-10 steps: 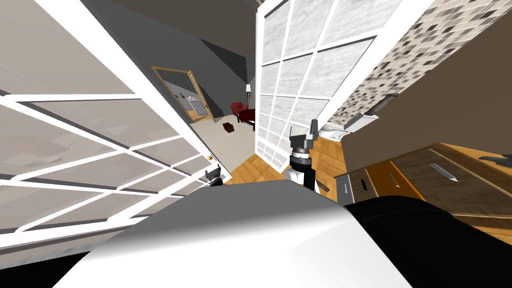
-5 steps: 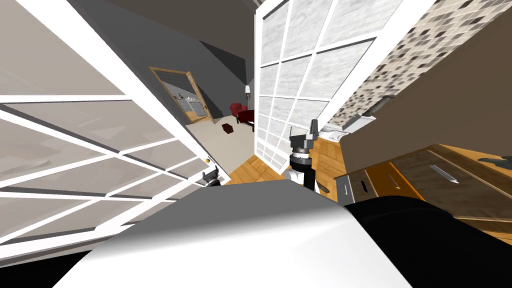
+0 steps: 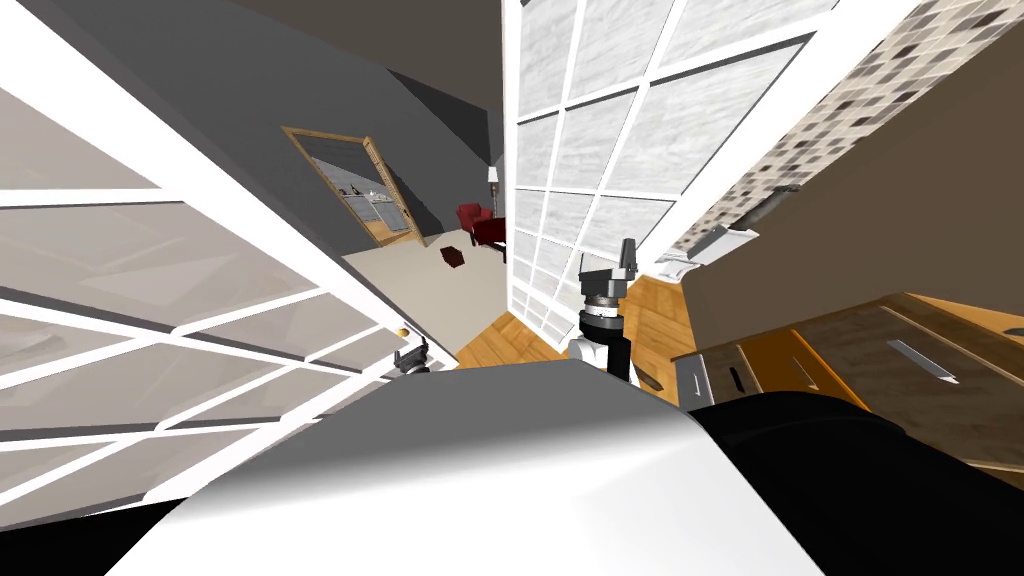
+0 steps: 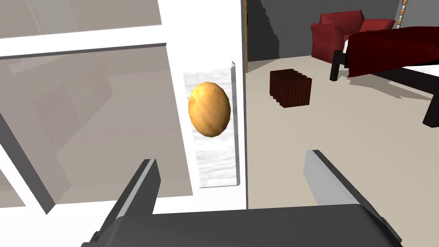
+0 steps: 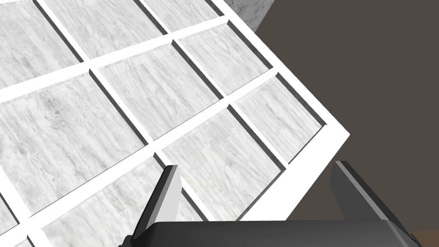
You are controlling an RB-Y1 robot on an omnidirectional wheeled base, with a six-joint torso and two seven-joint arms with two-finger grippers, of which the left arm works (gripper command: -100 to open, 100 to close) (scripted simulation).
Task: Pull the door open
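The white paned door leaf (image 3: 200,300) on my left stands swung open, and its round golden knob (image 3: 402,331) sits near the free edge. My left gripper (image 3: 412,357) hovers just below the knob. In the left wrist view the knob (image 4: 209,109) on its pale plate (image 4: 214,167) lies ahead of the open left gripper (image 4: 231,161), nearer one finger (image 4: 143,184), with no contact. My right gripper (image 3: 612,262) is raised in front of the second paned leaf (image 3: 590,150), open, its fingers (image 5: 169,193) empty.
Through the gap lies a beige floor with a dark box (image 3: 453,257), a red armchair (image 3: 471,215) and a bed with a dark red cover (image 4: 386,47). A wooden drawer cabinet (image 3: 850,350) stands close on my right, on a wood floor (image 3: 510,340).
The left door leaf's edge and knob have shifted left and lower in the head view, widening the gap. My left gripper has followed them leftward. The right arm has held still.
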